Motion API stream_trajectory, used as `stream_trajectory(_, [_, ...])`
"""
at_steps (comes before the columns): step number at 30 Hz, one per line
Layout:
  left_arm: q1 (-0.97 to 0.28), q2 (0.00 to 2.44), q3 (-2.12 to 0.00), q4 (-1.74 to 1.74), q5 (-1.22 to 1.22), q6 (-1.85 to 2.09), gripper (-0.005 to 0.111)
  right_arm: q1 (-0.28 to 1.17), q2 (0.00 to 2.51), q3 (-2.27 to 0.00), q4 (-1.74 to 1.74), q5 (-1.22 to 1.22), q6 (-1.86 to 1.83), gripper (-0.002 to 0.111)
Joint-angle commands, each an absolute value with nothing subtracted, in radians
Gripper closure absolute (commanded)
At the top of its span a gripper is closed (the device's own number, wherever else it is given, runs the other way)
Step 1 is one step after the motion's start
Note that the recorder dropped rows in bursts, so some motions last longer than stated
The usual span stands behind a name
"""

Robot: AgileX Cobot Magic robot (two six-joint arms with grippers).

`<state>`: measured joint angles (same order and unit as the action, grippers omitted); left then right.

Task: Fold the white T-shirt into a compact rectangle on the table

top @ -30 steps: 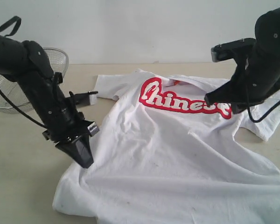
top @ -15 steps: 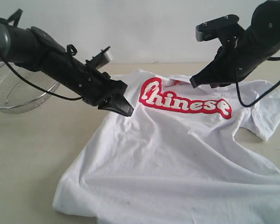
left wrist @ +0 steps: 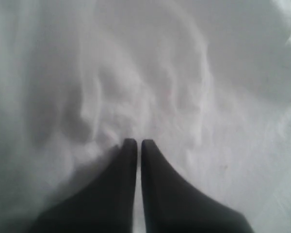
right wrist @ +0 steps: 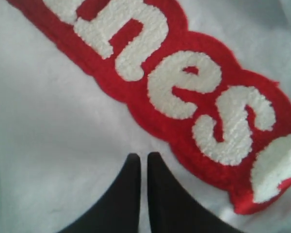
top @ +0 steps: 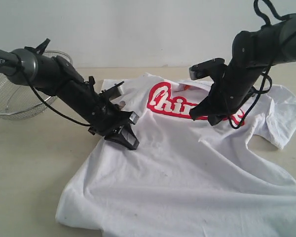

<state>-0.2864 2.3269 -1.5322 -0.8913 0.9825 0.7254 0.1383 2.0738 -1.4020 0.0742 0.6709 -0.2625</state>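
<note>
My left gripper [left wrist: 137, 142] and right gripper [right wrist: 143, 156] are both closed and empty, tips perhaps touching the white T-shirt [top: 187, 173] lying spread face-up on the table [top: 24, 163]; it looks soft, light and quick to bunch, so I'd pinch it at hem or shoulder seams.

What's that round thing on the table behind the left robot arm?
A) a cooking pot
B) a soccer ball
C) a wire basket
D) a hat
C: it is a wire basket, with see-through metal mesh and a round rim, standing on the table apart from the white T-shirt.
</note>
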Motion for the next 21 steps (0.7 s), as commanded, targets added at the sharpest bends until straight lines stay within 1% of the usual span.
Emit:
stream_trajectory(1, [-0.289, 2.327, -1.528, -0.761, 1.016, 0.677, 0.102, 0.131, 2.099, -1.409, 0.081, 0.703, -0.286, 0.108])
stream_trajectory(4, [-0.289, 2.327, -1.526, -0.763, 1.095, 0.673, 0.102, 0.131, 2.127, -1.409, 0.084, 0.735, -0.297, 0.108])
stream_trajectory(7, [-0.289, 2.327, -1.470, -0.774, 1.142, 0.673, 0.102, 0.135, 2.138, -1.409, 0.126, 0.781, -0.358, 0.108])
stream_trajectory(11, [-0.289, 2.286, -1.307, -0.835, 1.137, 0.730, 0.102, 0.161, 2.138, -1.409, 0.136, 0.846, -0.375, 0.108])
stream_trajectory(14, [-0.289, 2.212, -1.200, -0.919, 1.061, 0.811, 0.102, 0.182, 2.138, -1.409, 0.185, 0.883, -0.437, 0.108])
stream_trajectory(18, [-0.287, 2.132, -1.181, -0.931, 1.044, 0.818, 0.102, 0.203, 2.129, -1.409, 0.199, 0.918, -0.451, 0.108])
stream_trajectory(21, [-0.279, 2.058, -1.211, -0.954, 1.042, 0.818, 0.102, 0.209, 2.093, -1.421, 0.199, 0.899, -0.458, 0.108])
